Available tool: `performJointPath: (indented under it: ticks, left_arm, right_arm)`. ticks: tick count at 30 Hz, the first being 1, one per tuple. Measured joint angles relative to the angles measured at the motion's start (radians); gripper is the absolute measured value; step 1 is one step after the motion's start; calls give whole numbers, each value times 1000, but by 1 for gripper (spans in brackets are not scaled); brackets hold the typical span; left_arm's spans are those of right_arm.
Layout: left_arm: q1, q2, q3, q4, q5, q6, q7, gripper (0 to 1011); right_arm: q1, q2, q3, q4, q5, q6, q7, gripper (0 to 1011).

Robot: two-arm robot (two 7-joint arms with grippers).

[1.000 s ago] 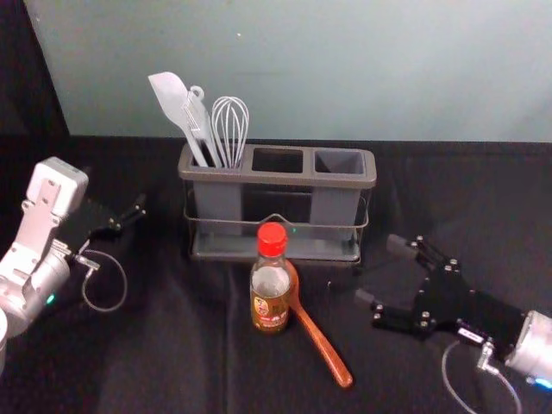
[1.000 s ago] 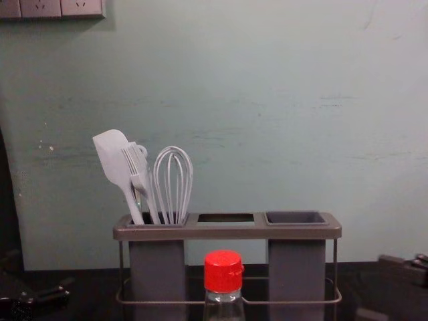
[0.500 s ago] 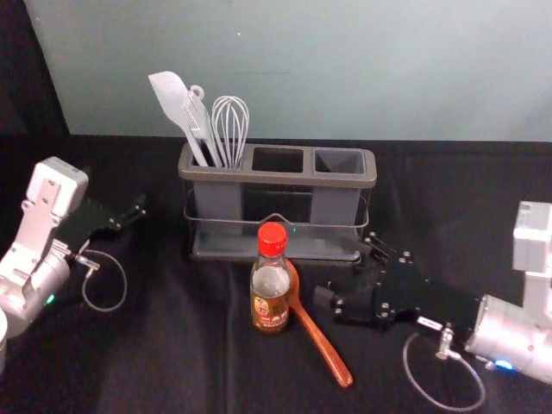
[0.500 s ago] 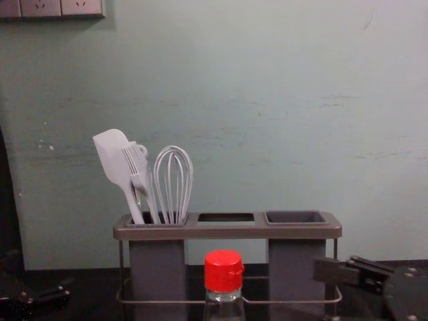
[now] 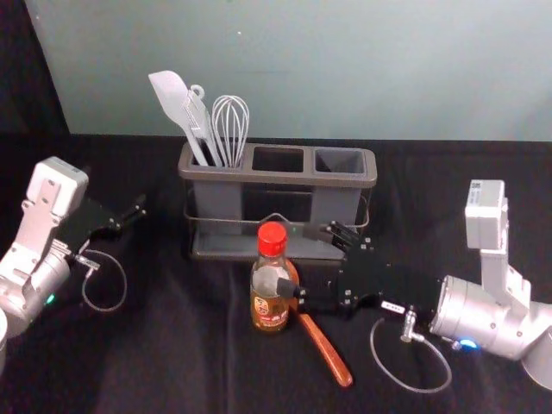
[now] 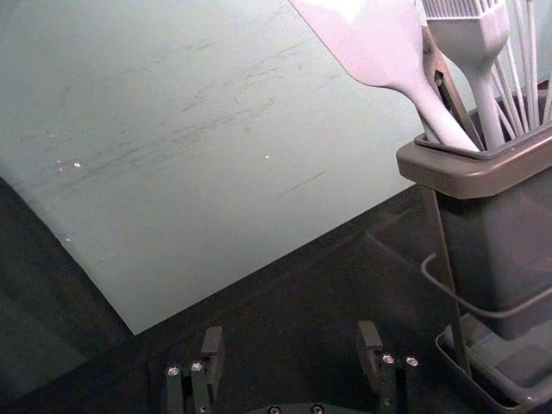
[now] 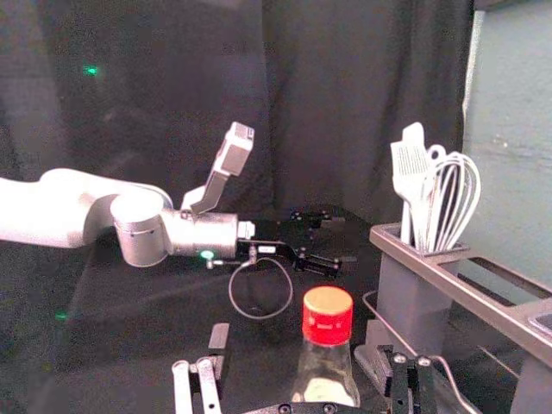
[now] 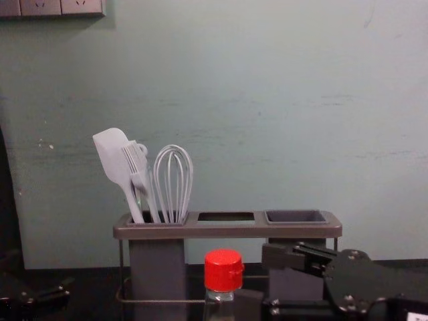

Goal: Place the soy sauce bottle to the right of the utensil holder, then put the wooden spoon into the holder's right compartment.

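The grasp of the soy sauce bottle (image 5: 270, 309) seems to be in hand: the right tool (image 5: 304, 259), right of the head view's centre, is spread wide and should next be advanced, then closed. The left tool (image 6: 291, 335) is parked wide at the head view's left. Red-capped, clear and brown-labelled, the bottle is stood upright just below centre.

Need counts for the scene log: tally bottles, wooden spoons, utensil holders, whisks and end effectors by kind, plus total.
Bottle: 1
Wooden spoon: 1
Utensil holder: 1
Whisk: 1
End effectors: 2 (left end effector, right end effector)
Total: 6
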Motion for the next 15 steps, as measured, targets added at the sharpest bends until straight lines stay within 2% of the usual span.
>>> performJointPath:
  ticks: [15]
  left_arm:
    - [0,0,0,0,0,0,0,1005]
  right_arm:
    - [75,-47,-48,36,-8,68,-43,1003]
